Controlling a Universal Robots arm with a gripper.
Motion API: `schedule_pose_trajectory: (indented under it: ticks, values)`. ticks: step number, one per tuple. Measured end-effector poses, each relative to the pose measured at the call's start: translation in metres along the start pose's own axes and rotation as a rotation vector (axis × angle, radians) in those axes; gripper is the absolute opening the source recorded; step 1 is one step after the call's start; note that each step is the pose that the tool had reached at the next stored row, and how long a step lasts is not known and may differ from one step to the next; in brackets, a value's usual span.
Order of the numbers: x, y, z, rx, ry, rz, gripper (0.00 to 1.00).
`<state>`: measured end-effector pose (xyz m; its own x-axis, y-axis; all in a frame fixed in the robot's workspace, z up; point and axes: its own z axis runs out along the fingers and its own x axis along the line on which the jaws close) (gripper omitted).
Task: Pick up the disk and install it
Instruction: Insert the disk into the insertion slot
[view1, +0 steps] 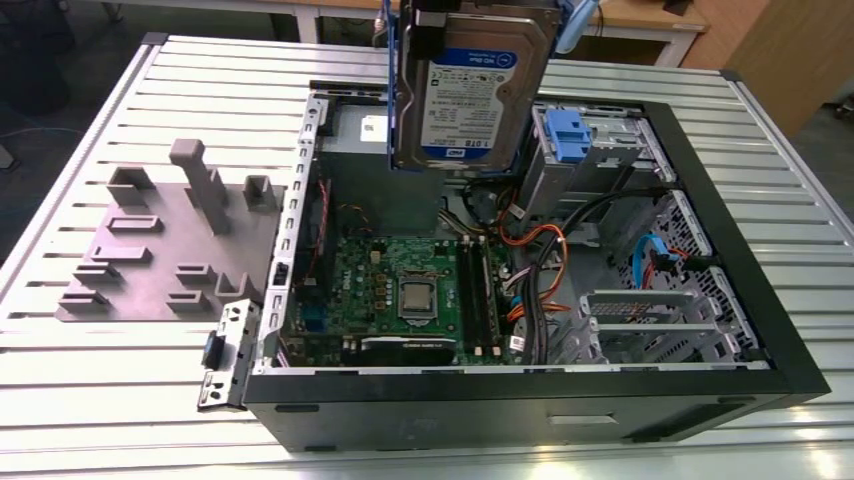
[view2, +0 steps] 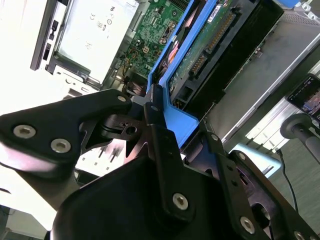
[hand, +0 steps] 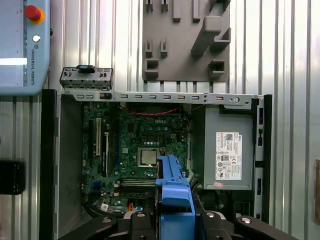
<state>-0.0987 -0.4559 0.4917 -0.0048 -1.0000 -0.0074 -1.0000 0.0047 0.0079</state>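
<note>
Pincer (view2: 175, 120): you had it clenched on the disk's blue side rail, with the black fingers (view2: 160, 145) pressed against the plastic. In the first wrist view it (hand: 172, 217) straddled that same blue rail.
Fixture plate (view1: 147, 260): grey, with raised blocks, it lay flat well off to the exterior view's left of your pincer, beside the case.
Table (view1: 107, 400): slatted metal, it carried everything beneath your pincer.
Case (view1: 721, 330): a black tower on its side, with its side open, it lay below your pincer.
Motherboard (view1: 400, 290): green, it sat on the case floor, lower than your pincer.
Disk (view1: 474, 90): you held it in the pincer, hanging upright over the open case with its white-and-blue label facing the exterior camera.
Power supply (hand: 227, 150): a grey box with a white sticker, it sat in a corner of the case below your pincer.
Blue clip (view1: 567, 130): it sat in the drive bay, just to the exterior view's right of the held disk.
</note>
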Motion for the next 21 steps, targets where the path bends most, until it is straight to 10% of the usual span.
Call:
schedule_pose_trajectory:
  ticks: [21]
  values:
    - [0.0045,-0.0018,0.0,0.0,0.0,0.0,0.36]
